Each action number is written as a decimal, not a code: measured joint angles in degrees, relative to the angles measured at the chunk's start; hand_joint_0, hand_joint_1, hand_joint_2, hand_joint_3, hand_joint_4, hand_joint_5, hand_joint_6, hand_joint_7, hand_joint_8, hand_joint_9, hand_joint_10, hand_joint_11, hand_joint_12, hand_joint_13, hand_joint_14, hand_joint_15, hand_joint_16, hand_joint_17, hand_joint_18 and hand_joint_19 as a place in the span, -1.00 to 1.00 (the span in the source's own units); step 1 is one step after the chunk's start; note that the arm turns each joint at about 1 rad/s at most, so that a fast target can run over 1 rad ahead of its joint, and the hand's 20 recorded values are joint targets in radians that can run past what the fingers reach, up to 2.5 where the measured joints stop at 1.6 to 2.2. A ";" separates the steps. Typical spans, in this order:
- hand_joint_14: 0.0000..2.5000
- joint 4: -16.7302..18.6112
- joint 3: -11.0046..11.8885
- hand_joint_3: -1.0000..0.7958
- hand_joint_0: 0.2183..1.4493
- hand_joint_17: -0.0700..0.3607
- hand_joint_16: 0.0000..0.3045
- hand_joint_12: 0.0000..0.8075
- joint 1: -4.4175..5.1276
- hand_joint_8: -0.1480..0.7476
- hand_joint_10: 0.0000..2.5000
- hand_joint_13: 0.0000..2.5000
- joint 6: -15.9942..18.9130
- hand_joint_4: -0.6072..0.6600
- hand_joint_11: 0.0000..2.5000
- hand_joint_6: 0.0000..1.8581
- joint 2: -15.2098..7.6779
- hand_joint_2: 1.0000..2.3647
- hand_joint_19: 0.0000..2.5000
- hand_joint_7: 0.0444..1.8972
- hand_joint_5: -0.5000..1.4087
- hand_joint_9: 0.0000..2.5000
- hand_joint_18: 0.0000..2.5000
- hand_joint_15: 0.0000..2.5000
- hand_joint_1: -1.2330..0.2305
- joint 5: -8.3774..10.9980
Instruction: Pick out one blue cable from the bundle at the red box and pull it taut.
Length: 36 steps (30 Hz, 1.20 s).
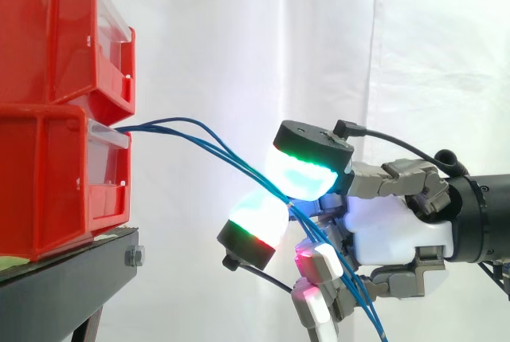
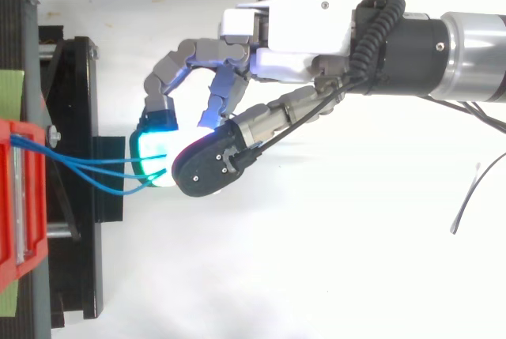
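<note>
Thin blue cables (image 1: 241, 166) from the red plastic bin (image 1: 56, 174) reach the robot hand (image 1: 393, 233), pinched between its curled glowing fingertips (image 1: 305, 173).

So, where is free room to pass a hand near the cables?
Free: above the thin blue cables, between upper red plastic bin and robot hand; below them, between black metal stand and hand. Crowded where glowing pads pinch cables.

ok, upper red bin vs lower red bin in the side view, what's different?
The blue cables run out over the front lip of the lower red bin; none leave the upper red bin. The upper red bin sits on the lower red bin, which rests on the black stand. Both are red with clear fronts.
</note>
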 measured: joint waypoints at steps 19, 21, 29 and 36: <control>-0.98 -0.09 0.02 -0.44 -0.32 -0.15 -0.67 -0.01 -0.32 0.05 -0.98 -0.12 0.00 0.17 -0.51 -0.12 0.22 -1.00 -0.57 -0.11 -0.62 -0.04 -0.25 -0.58 -0.31 -1.52; -0.98 -0.09 0.02 -0.41 -0.30 -0.15 -0.67 -0.01 -0.37 0.05 -0.98 -0.12 0.00 0.12 -0.51 -0.09 0.38 -1.00 -0.57 -0.12 -0.63 -0.04 -0.25 -0.58 -0.31 -2.02; -0.99 -0.32 0.01 -0.19 -0.32 -0.14 -0.67 0.00 -0.50 0.04 -0.99 -0.12 0.00 0.05 -0.51 -0.04 0.76 -0.98 -0.57 -0.10 -0.63 -0.05 -0.25 -0.57 -0.35 -2.53; -0.98 -0.42 0.02 -0.18 -0.29 -0.14 -0.66 0.00 -0.53 0.06 -0.98 -0.13 0.00 0.01 -0.51 -0.02 0.80 -0.98 -0.58 -0.09 -0.64 -0.06 -0.25 -0.57 -0.39 -2.59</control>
